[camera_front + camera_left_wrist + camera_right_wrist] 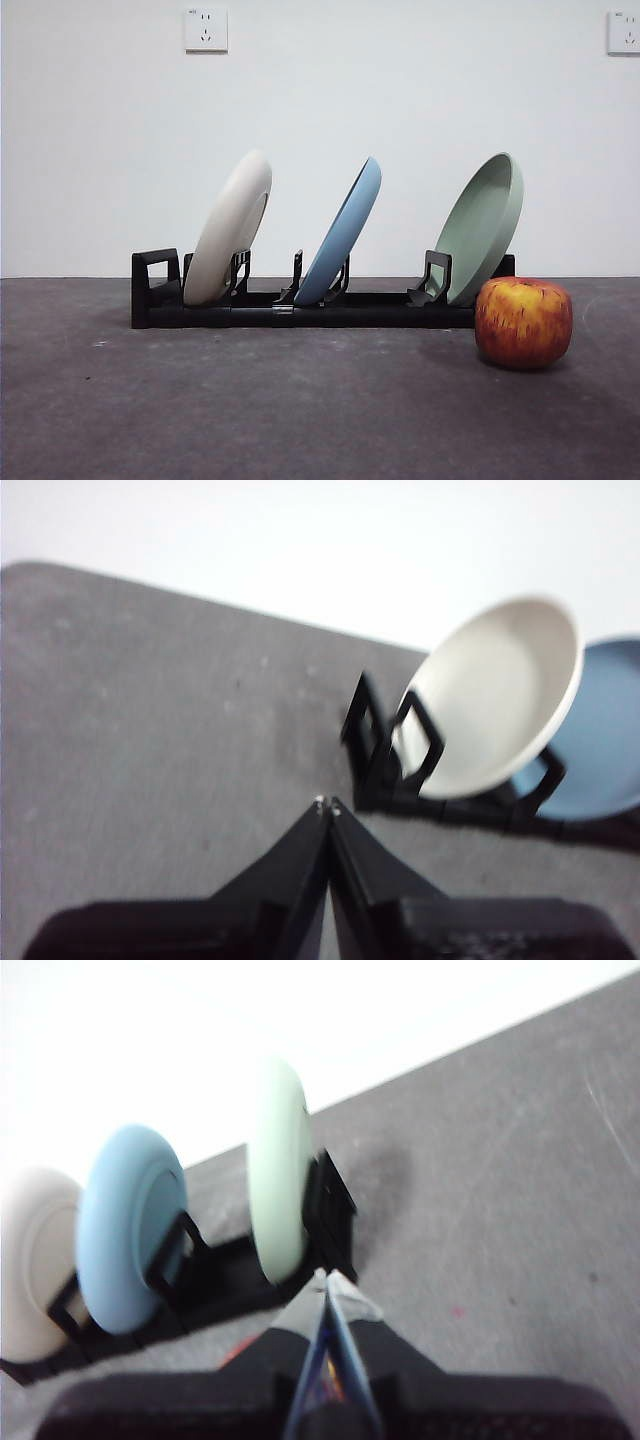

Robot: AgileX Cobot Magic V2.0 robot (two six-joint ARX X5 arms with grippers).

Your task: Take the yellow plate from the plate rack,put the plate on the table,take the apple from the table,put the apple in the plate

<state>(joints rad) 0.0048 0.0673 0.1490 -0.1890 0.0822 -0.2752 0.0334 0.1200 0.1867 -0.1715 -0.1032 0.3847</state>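
Observation:
The yellow plate (228,232) leans in the left slot of the black plate rack (300,310), cream in colour. It also shows in the left wrist view (495,695) and at the edge of the right wrist view (28,1260). The red and yellow apple (523,322) sits on the table (250,400) in front of the rack's right end. My left gripper (327,803) is shut and empty, above the table, short of the rack's end (385,745). My right gripper (328,1278) is shut, near the green plate (278,1175). A red-orange sliver shows between its jaws. Neither gripper shows in the front view.
A light blue plate (343,232) leans in the middle slot and a sage green plate (485,228) in the right slot. The blue plate also shows in both wrist views (600,750) (130,1225). A white wall with two sockets (206,29) stands behind.

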